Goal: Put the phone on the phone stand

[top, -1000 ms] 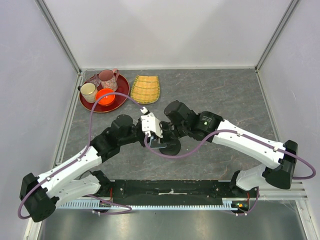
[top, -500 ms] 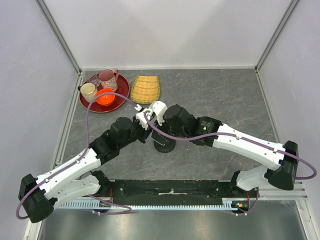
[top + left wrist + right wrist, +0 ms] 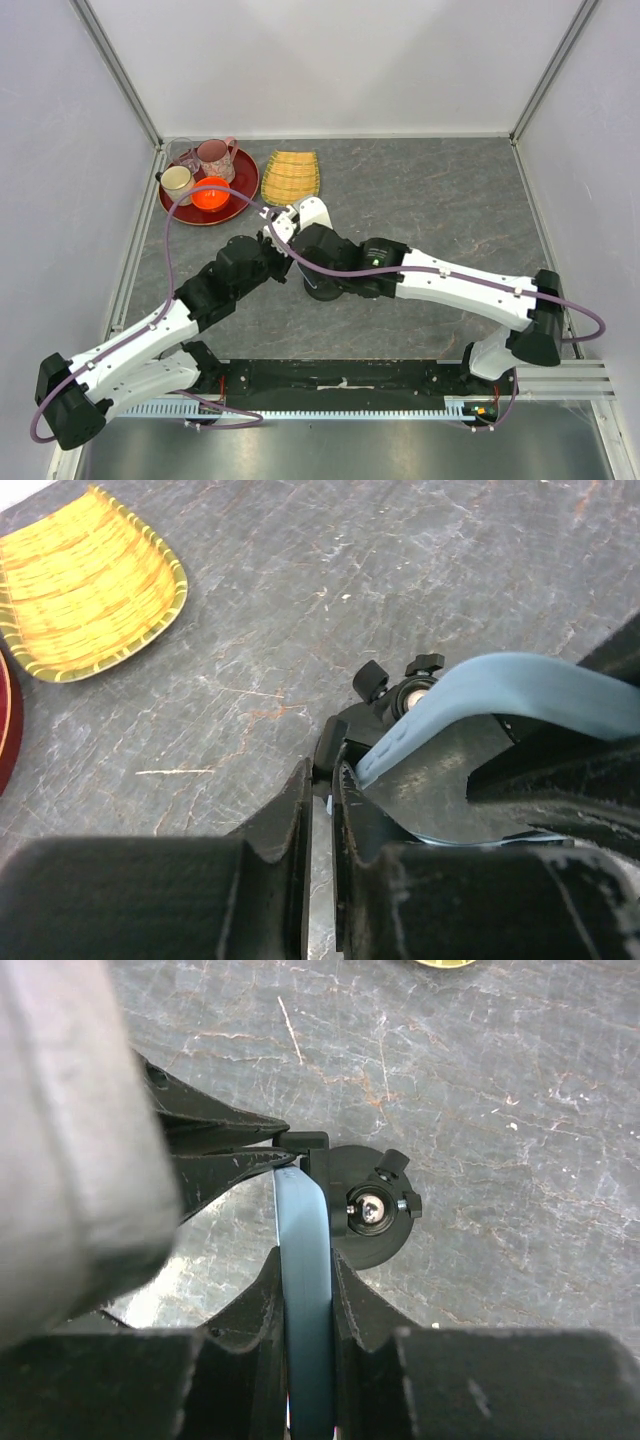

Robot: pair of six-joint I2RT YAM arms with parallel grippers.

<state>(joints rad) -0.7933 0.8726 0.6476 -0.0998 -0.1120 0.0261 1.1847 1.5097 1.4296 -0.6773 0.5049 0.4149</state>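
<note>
Gripping the phone [image 3: 300,1230] edge-on, the right gripper [image 3: 303,1270] has its fingers closed on the blue case edge, just beside the phone stand [image 3: 372,1222]. The left gripper [image 3: 322,780] is pinched nearly shut at the stand's clamp head. The red plate [image 3: 243,200] holds a cream mug [image 3: 177,183], a pink mug [image 3: 215,157] and an orange cup [image 3: 210,193] — a woven tray [image 3: 291,177] lies beside it.

L arm [image 3: 200,295], R arm [image 3: 450,285] crowd phone stand [image 3: 378,1242] — tbl [image 3: 450,190] open rear-right

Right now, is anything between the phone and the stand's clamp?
Nothing visible. The phone, edge-up in the right gripper, sits right alongside the clamp head of the phone stand. The left gripper pinches the stand beside the phone, not between them.
</note>
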